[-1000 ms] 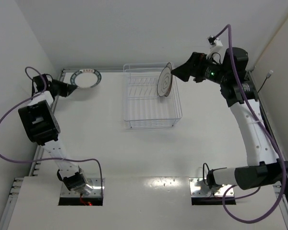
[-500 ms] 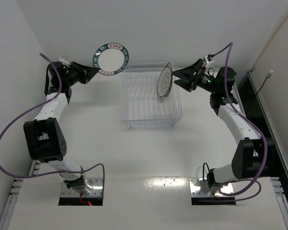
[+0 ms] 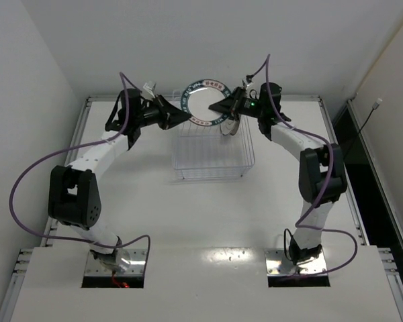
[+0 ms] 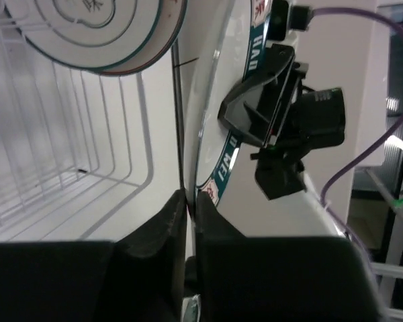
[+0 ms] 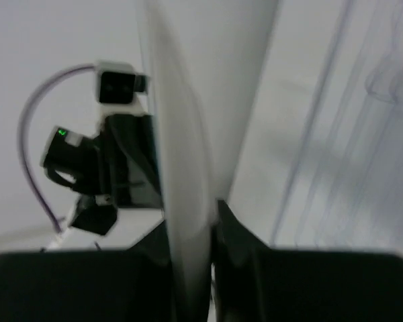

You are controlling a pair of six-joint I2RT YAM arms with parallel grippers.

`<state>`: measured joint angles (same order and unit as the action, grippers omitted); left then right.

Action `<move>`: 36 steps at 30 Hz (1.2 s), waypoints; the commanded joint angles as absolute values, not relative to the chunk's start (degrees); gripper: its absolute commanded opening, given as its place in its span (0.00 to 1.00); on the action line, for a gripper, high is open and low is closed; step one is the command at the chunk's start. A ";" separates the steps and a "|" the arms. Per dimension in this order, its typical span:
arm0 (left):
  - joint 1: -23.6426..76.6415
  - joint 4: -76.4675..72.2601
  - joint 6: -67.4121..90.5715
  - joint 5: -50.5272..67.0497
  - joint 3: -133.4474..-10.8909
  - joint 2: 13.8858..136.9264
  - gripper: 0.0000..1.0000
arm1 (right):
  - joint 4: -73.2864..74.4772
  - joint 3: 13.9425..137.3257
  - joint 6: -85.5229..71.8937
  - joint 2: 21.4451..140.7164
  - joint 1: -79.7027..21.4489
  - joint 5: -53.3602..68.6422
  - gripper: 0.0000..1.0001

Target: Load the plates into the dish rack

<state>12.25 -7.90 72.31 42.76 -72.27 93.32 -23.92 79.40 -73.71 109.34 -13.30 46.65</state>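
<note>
White table [image 3: 188, 215], plate [image 3: 203, 104] lettering [image 4: 253, 50] perhaps unreadable

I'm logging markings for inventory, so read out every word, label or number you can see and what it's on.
Nothing can be read with certainty.
Patterned-rim plate: white letter-like marks on its teal rim band, too blurred to read.
Racked plate in the dish rack: dark mark at its centre, cut off by the frame, unreadable.
</note>
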 commanded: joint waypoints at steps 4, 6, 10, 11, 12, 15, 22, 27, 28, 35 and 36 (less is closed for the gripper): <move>8.10 15.63 63.05 41.26 -77.84 88.24 0.49 | 5.09 82.59 -48.76 96.18 -11.78 25.04 0.00; 4.32 34.63 50.14 26.90 -91.71 89.63 0.80 | 19.18 90.16 -39.68 93.35 -13.52 7.42 0.00; 0.01 49.57 44.30 18.55 -98.36 90.71 0.80 | 32.24 101.32 -26.85 97.81 -18.26 -9.19 0.00; -0.52 49.57 45.78 17.59 -97.13 88.70 0.80 | 33.30 104.21 -24.89 100.69 -19.41 -15.23 0.00; -0.53 48.96 45.79 17.58 -95.03 87.90 0.80 | 34.01 105.46 -22.78 102.11 -20.64 -18.42 0.00; -0.53 50.27 45.09 16.00 -93.70 86.58 0.80 | 32.35 108.27 -14.78 108.69 -25.48 -29.42 0.00; -0.53 49.75 45.09 17.40 -92.29 85.96 0.80 | 32.52 119.08 -10.72 122.68 -26.72 -33.83 0.00; -0.53 48.43 45.09 19.16 -88.43 84.29 0.80 | 33.31 119.53 -11.87 128.66 -26.19 -31.47 0.00; -0.53 48.43 45.09 19.16 -88.42 84.29 0.80 | 33.31 120.14 -12.39 129.28 -26.19 -30.77 0.00; -0.53 48.43 45.09 19.16 -87.19 83.76 0.80 | 33.39 122.76 -15.11 134.64 -24.35 -18.91 0.50; -0.53 48.43 45.09 19.16 -87.19 83.76 0.80 | 34.01 123.48 -15.81 134.65 -24.35 -18.90 0.56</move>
<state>-0.69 49.32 45.58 18.24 -86.74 86.17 33.08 119.61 -14.63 133.36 -25.45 -22.65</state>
